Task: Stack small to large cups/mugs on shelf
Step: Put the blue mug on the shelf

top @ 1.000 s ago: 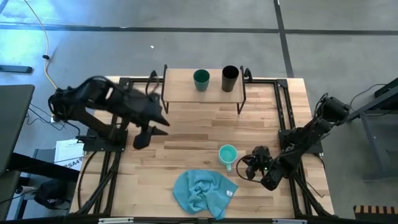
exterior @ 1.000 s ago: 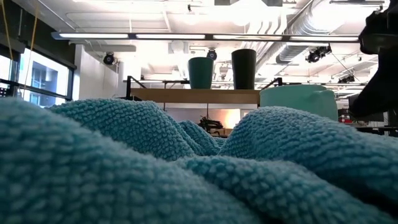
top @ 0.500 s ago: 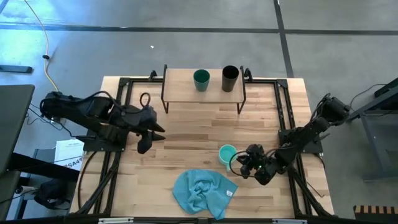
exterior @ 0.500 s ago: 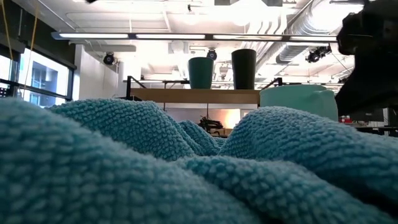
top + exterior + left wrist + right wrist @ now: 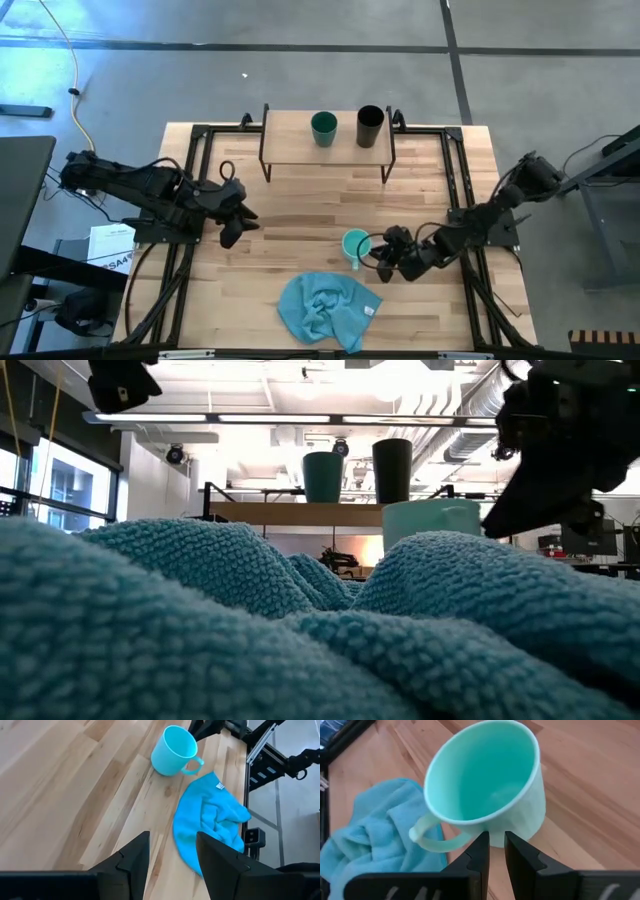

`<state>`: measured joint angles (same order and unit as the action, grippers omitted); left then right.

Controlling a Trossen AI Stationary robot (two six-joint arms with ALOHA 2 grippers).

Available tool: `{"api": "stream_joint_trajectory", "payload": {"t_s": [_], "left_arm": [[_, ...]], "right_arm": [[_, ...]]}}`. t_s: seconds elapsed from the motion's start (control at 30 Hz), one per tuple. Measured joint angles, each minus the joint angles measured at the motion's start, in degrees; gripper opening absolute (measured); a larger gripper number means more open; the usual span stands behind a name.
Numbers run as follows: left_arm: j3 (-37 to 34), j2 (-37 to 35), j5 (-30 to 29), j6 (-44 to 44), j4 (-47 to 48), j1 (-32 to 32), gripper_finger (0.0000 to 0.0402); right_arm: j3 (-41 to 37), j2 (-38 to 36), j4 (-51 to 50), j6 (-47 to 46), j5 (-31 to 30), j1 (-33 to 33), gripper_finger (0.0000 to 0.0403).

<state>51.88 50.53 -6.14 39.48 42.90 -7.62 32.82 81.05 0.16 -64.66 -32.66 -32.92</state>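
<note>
Since a second ago my left arm has pulled back and down toward the left edge of the counter, and my right tool has slid left, pushing the light turquoise mug a bit left too. Left tool is held well above the counter near the left side of the counter, fingers spread apart, nothing between them. Shelf stands at the back middle of the counter; short dark teal cup and tall black cup stand upright on it, side by side, teal one to the left. Mug is upright on the counter in front of the shelf, well apart from it, handle toward the blue cloth, which lies crumpled near the front edge. Right tool is just beside the mug on its right; fingers nearly together, only a narrow gap, tips at the mug's wall near the handle, not gripping it.
</note>
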Motion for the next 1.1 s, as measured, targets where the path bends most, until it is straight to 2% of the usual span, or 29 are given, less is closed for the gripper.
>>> {"api": "stream_joint_trajectory", "payload": {"t_s": [0.4,0.73,0.97,1.1], "left_arm": [[-0.4,-0.3,-0.6,-0.3,0.0,0.0,0.0150],[-0.4,-0.3,-2.5,0.0,0.1,0.0,0.0150],[-0.4,-0.3,-6.5,4.5,2.2,0.0,0.0150],[-0.3,0.0,-8.4,8.6,5.5,0.0,0.0150]], "right_arm": [[0.0,0.0,7.1,10.5,8.8,9.4,0.0050],[0.0,0.0,10.1,15.3,14.8,14.7,0.0050],[0.1,0.4,11.5,16.5,18.4,17.7,0.0050],[2.0,4.6,11.6,16.4,22.8,19.0,0.0050]]}}
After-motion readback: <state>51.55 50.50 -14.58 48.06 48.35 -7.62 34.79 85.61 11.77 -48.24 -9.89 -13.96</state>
